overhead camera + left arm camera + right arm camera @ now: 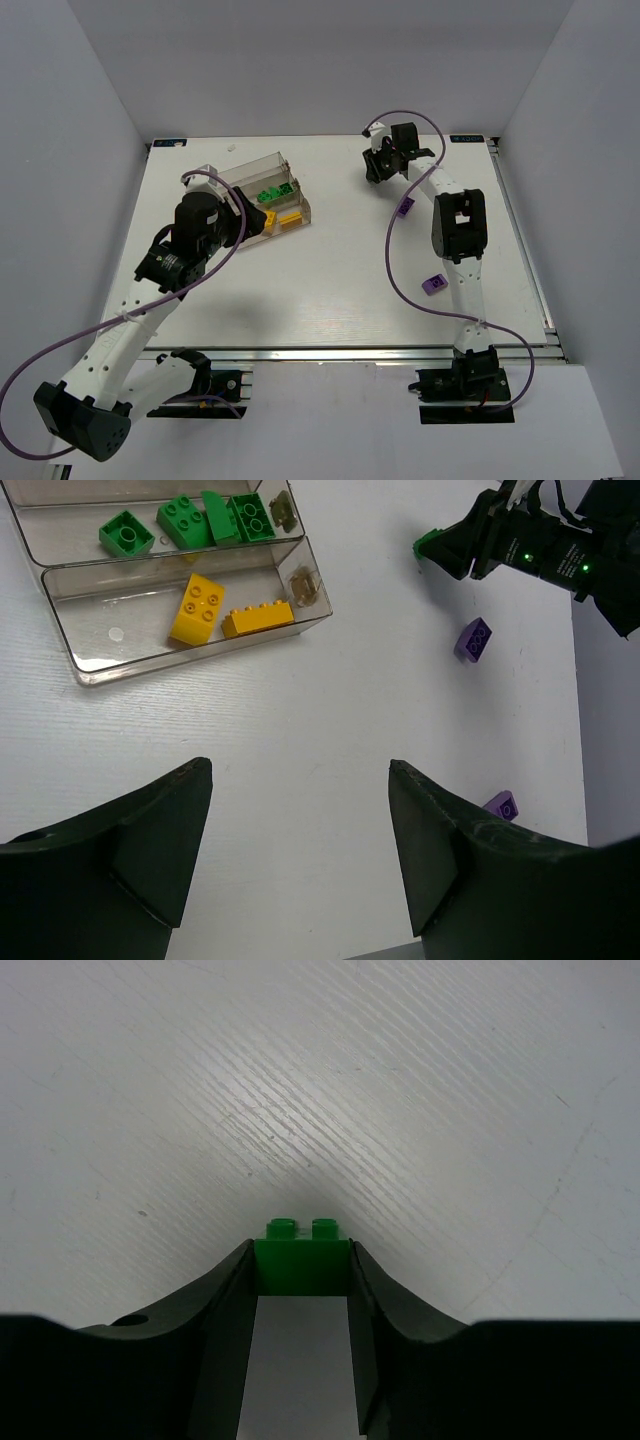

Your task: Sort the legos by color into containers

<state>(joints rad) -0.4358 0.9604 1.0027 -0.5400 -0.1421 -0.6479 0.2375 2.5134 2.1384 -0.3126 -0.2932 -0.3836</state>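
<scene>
Two purple legos (474,640) loose (right tool (301,1256) clamps one green lego (301,1265)).

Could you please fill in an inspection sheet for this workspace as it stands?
Surface: white table, small dark specks and scratches seen.
Job's things: clear stepped tray holds green bricks in one compartment and yellow bricks in the neighbouring one; two purple bricks lie loose on the table; a single green brick is held.
Clutter: a small pale scrap behind the tray.
Grippers: left gripper open and empty above the table; right gripper shut on the single green brick.
Cables: a purple cable loops off each arm.
Surroundings: plain white walls.
</scene>
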